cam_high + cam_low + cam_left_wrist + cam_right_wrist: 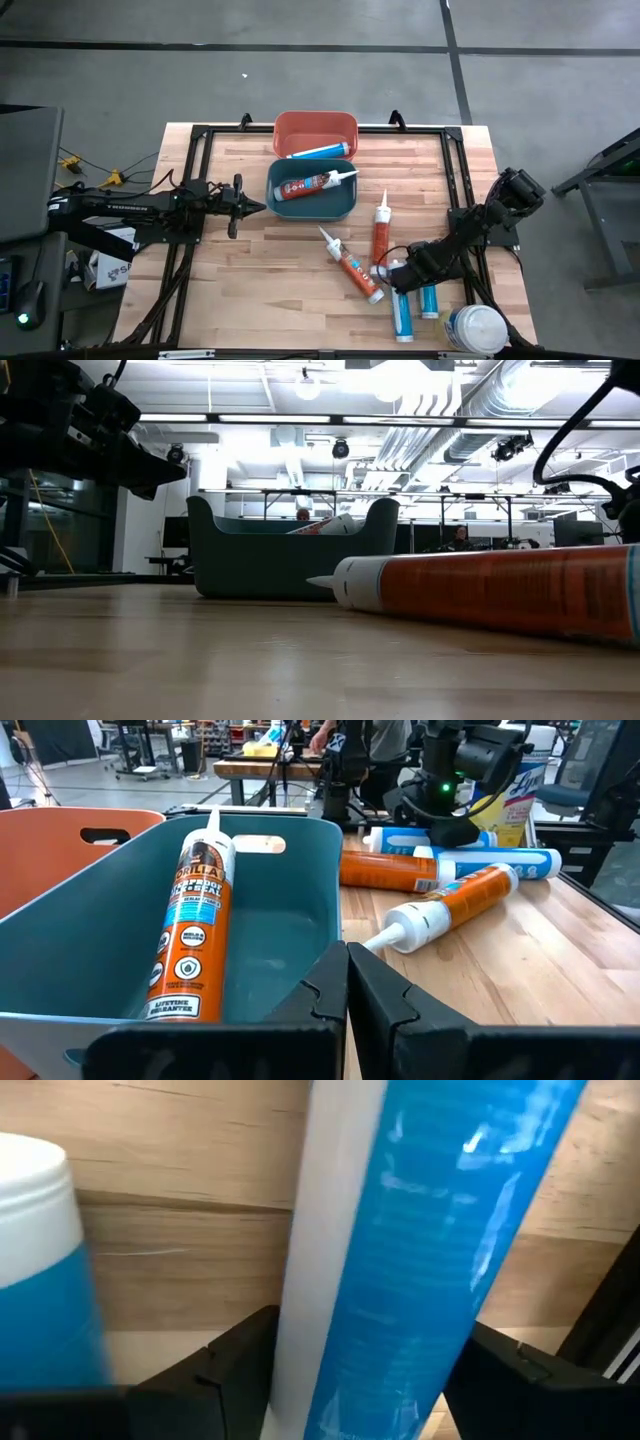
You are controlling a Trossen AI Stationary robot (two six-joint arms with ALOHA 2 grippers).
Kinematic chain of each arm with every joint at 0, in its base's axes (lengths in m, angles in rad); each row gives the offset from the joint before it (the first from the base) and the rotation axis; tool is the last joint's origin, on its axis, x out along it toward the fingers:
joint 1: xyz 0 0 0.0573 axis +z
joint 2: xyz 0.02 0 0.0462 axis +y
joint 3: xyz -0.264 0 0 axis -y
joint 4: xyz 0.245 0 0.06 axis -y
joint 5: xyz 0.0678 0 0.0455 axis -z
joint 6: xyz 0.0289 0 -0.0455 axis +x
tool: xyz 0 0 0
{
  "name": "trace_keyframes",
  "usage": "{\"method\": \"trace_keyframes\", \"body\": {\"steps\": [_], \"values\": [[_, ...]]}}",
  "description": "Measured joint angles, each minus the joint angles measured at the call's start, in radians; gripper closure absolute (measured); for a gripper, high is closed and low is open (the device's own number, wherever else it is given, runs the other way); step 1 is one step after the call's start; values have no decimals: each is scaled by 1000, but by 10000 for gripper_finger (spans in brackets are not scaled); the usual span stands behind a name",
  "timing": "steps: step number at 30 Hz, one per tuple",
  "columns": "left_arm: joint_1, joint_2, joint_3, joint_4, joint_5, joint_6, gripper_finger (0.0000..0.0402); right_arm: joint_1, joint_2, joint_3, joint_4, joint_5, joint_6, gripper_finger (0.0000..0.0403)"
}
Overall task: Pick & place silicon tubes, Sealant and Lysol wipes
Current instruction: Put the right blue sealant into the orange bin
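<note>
Two blue tubes lie near the right front of the surface (250, 270), and the right end effector (400, 277) is down over one of them: its fingers (235, 1355) are spread wide on either side of the blue tube (400, 1250), the tube sitting between them, though whether they press on it I cannot tell. The second blue tube (429, 300) lies just beside it. Lysol wipes (476, 329) stand at the front right corner, near both. Two orange tubes (381, 230) rest mid-surface. The left end effector (262, 207) hovers at the teal bin (340, 205), fingers closed together, holding nothing; an orange tube (190, 935) lies inside that bin. Behind it, the red bin (300, 125) holds a blue tube (320, 151).
</note>
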Motion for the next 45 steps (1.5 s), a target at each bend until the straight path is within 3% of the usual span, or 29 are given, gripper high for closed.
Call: {"method": "trace_keyframes", "body": {"steps": [10, 19, 27, 35, 45], "values": [[0, 0, 0, 1, 4, 0, 401, -20, -14, -4, 4, 23, -124, 188], [0, 0, 0, 0, 3, 0, 401, -37, -85, 7, -44, 154, -178, 190], [0, 0, 0, -20, 3, 0, 401, -67, -158, 28, -124, 202, -269, 191], [0, 0, 0, -53, 3, 0, 401, -100, -243, 28, -178, 335, -354, 191], [0, 0, 0, -54, 2, 0, 401, -221, -329, 29, -192, 576, -576, 191]]}}
